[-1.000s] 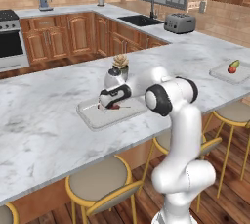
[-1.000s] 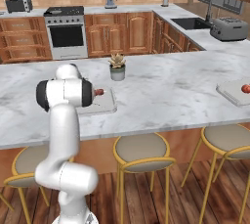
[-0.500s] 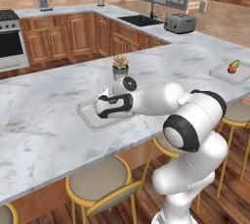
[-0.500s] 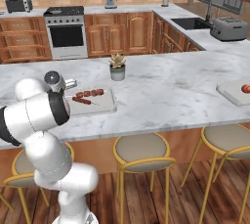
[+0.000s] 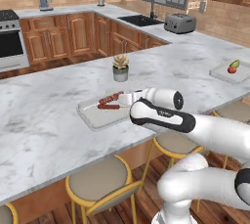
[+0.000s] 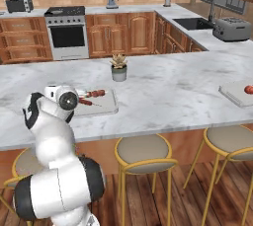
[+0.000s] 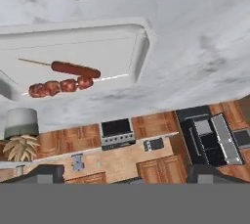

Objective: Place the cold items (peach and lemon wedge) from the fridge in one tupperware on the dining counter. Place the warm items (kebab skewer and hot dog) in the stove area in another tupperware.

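Since both tubs look loaded, I'd say this job is basically wrapped up. From the left base view, the near tub sits on the counter just in front of the plant, with the skewer and hot dog inside. Well to the right of the plant, the far tub holds the peach and lemon.

Right base view: same tub in front of the plant, arm pulled low beside it.

Hand view: fingers spread wide, holding nothing, skewer and hot dog lying side by side in the tub.
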Robot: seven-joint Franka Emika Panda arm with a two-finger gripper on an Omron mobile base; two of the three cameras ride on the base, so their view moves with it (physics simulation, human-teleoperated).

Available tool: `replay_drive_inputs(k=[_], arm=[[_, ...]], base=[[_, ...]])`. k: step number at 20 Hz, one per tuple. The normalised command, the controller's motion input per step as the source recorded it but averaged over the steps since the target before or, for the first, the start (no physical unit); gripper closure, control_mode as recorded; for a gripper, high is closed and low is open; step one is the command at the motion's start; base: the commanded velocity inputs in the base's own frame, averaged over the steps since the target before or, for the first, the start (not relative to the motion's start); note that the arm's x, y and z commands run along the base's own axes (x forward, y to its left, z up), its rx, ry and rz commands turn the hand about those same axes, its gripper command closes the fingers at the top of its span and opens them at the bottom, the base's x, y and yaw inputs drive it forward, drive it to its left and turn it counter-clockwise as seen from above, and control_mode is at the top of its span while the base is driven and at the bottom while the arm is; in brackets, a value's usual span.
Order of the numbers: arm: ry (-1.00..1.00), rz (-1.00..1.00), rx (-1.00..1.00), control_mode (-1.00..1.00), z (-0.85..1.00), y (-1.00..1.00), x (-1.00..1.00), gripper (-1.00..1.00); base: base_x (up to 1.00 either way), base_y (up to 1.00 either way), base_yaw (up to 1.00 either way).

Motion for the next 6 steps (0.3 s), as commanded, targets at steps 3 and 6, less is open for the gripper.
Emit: replay_drive_inputs(k=[3,6], arm=[[0.0,-0.12,0.3,-1.0,1.0,-1.0,-1.0,-1.0],[0.03,-0.12,0.28,-1.0,1.0,-1.0,-1.0,-1.0]], base=[[0.0,0.0,0.0],[0.0,0.0,0.0]])
